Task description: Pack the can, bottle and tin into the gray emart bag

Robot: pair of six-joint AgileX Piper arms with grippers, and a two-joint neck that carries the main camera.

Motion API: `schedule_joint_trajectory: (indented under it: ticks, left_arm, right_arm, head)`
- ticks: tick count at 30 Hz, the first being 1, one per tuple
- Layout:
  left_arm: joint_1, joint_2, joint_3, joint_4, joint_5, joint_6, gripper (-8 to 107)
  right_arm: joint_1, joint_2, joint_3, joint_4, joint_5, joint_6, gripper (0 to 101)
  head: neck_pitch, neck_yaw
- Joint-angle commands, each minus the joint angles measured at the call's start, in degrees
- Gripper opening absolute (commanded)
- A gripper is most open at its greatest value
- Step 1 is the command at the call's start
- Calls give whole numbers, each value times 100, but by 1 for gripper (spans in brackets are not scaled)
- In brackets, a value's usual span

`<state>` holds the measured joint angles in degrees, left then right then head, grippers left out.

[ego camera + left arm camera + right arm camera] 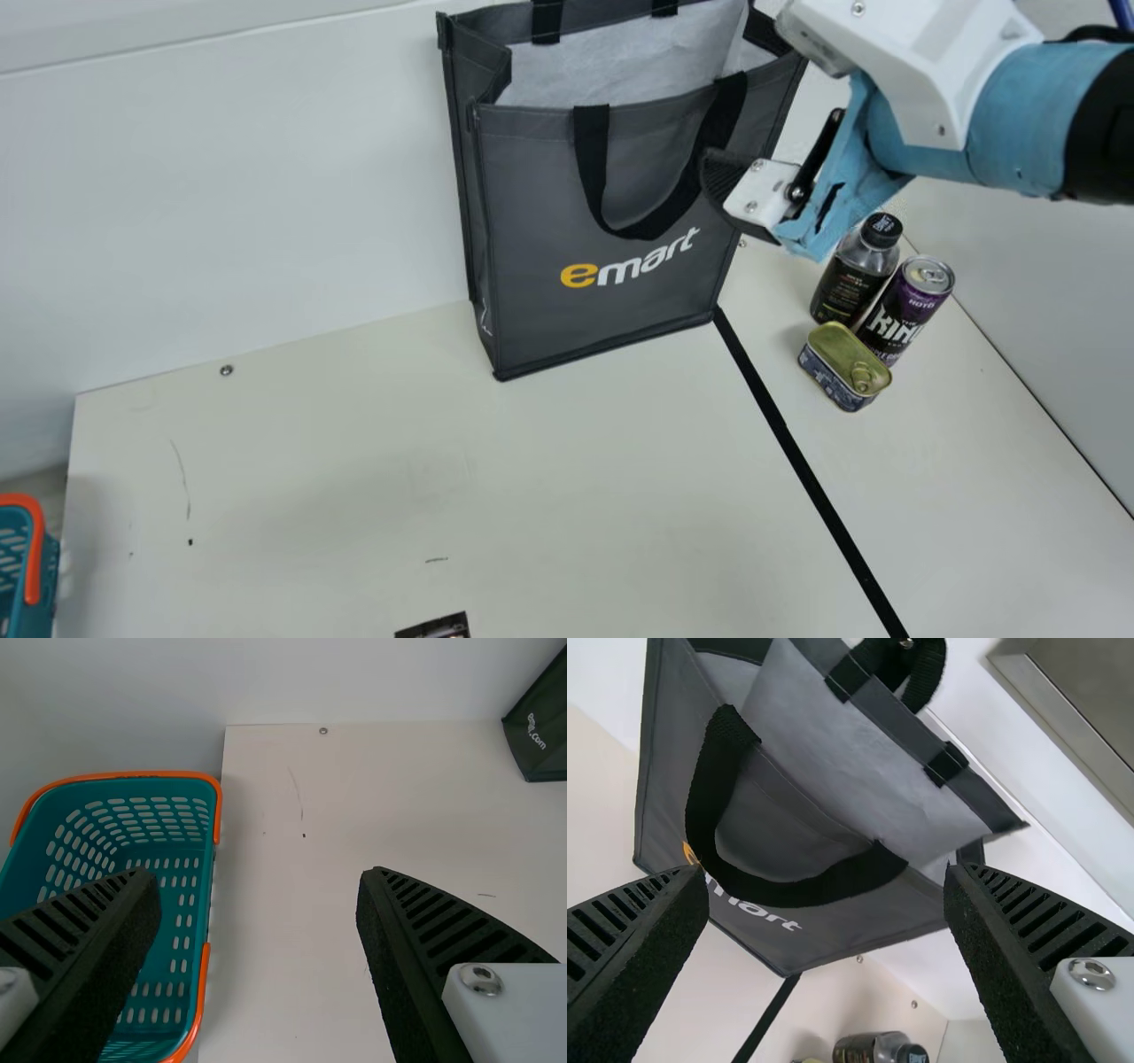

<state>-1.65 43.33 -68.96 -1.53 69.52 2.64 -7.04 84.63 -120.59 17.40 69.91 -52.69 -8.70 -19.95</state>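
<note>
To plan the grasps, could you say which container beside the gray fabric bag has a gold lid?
The low rectangular metal tin; the cylindrical purple can has a silver top, the dark bottle a black cap.

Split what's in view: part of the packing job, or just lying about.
For the job:
- gray fabric emart bag
- purple metal can
- clear bottle with black cap
- flat gold-lidded tin

Just lying about:
- teal-and-orange plastic basket
- dark flat piece, unidentified

looks like robot lab: arm (1010, 97), taped tabletop (310, 470), screw (227, 370)
</note>
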Motion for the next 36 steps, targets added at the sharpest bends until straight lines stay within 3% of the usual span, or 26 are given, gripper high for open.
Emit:
schedule_joint_trajectory:
  ticks: [1,36]
  left_arm:
    - [0,0,0,0,0,0,90]
    - [0,0,0,0,0,0,90]
  right_arm:
    - [-13,68,-33,89,-1,-191,91]
    - [-16,1534,-902,1033,-1,-1803,91]
  head:
    - [-130,-5]
    - [-130,-5]
